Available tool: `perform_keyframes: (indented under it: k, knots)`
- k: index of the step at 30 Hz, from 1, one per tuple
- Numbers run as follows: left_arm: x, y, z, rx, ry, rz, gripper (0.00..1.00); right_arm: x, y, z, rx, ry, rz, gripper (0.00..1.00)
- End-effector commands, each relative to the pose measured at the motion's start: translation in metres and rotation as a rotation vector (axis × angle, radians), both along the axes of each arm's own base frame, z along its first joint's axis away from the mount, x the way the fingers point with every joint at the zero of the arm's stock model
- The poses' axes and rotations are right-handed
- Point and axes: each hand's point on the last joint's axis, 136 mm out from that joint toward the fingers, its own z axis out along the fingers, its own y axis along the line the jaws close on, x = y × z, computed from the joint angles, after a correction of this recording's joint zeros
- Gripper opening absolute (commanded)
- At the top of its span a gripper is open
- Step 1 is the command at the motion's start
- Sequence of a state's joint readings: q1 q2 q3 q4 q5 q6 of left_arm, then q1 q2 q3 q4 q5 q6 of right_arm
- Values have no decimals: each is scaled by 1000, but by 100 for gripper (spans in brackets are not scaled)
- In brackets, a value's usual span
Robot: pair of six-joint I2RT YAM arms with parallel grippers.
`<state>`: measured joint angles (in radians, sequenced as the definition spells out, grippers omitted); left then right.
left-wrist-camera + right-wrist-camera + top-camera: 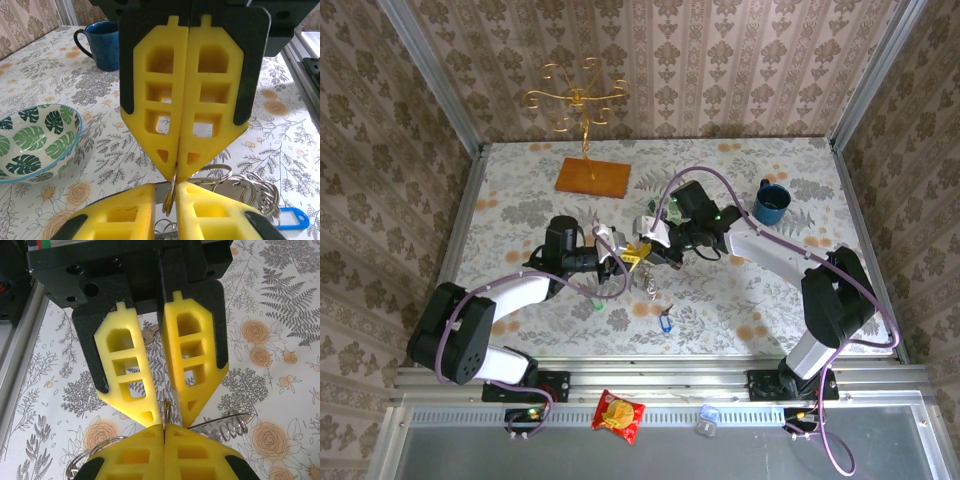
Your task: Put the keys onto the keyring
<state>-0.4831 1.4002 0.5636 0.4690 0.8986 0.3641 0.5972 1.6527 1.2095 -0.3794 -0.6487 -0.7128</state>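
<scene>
Right gripper (177, 172) on keyring (170, 198), near bowl (77, 131)

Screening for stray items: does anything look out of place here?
A red-and-yellow snack packet lies off the table, on the grey metal ledge at its near edge; it looks stray there.

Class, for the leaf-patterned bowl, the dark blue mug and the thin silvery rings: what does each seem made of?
Green-leaf patterned bowl: likely glazed ceramic, glossy painted surface. Dark blue mug: probably glazed ceramic too, shiny. Thin silvery rings: metal, by their bright glint.
</scene>
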Motion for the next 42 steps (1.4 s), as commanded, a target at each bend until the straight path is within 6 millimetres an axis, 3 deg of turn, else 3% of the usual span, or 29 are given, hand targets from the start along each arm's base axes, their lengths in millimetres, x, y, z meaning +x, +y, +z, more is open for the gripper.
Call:
perform_keyframes:
  k: [1,6,7,9,11,15,19,25,29,33,37,42]
  knots:
    - [0,-5,18,-28,-55,-36,14,-7,6,0,-17,2,41,0]
    - [-1,-5,18,-28,-58,-42,7,-8,8,3,-8,-3,54,0]
    - [-1,-5,18,-28,-61,-43,4,-8,8,2,-11,-6,50,4]
    - [0,-5,19,-26,-72,-42,0,-5,6,2,-17,-11,32,21]
    - [1,-4,18,-22,-81,-33,0,-3,3,3,-8,-28,3,26]
    - [2,-3,18,-3,-126,-6,0,22,-16,18,59,-120,-191,27]
    - [2,-2,16,41,-192,14,0,40,-46,48,241,-150,-448,32]
    - [0,-2,17,66,-277,33,0,31,-85,54,305,-28,-733,35]
    - [-4,-5,19,65,-342,33,0,29,-112,49,385,76,-955,29]
    - [-6,-8,20,72,-403,27,0,23,-136,47,490,61,-1074,28]
    - [-9,-9,23,66,-459,23,0,14,-137,48,470,74,-1068,22]
    - [-18,-11,22,54,-529,-30,0,-5,-121,37,355,66,-938,29]
